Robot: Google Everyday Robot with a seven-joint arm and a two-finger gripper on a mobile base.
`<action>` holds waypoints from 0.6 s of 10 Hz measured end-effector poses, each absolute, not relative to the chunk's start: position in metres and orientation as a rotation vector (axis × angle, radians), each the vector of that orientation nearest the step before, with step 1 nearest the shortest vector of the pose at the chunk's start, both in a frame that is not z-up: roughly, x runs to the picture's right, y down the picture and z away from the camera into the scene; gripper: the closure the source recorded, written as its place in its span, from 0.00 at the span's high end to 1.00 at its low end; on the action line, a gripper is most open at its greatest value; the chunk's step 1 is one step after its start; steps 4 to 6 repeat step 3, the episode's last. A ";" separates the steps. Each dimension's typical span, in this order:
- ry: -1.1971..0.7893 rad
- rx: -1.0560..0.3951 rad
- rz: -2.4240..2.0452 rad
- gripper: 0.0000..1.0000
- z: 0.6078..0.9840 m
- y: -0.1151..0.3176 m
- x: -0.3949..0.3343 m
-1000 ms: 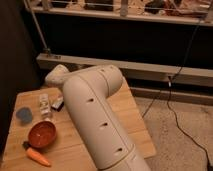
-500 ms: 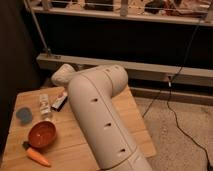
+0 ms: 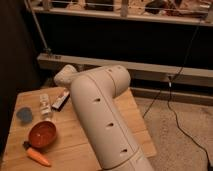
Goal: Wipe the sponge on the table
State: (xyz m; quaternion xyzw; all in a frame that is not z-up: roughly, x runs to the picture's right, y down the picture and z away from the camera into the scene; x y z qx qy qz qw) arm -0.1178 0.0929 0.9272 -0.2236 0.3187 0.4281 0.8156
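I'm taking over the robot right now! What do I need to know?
The gripper is not in view; only the white arm shows, reaching over the table toward its far left edge.
The sponge can't be made out clearly; the small pale thing on the table's left side, between the blue-grey disc and the black-and-red bar, behind the orange bowl, is a clear bottle.
Done: no wiping visible.
Left: let go of the sponge.

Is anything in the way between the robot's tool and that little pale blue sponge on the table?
The tool is not in view; only the big white arm shows, so its path cannot be traced. A clear bottle with a pale label lies on the light-brown wooden table, with a black-and-red-edged bar close beside it, toward the arm.
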 end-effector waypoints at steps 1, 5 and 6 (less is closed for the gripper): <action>0.680 -0.476 0.913 0.04 0.927 0.093 -0.118; 0.680 -0.476 0.914 0.24 0.927 0.092 -0.118; 0.680 -0.476 0.914 0.24 0.927 0.092 -0.118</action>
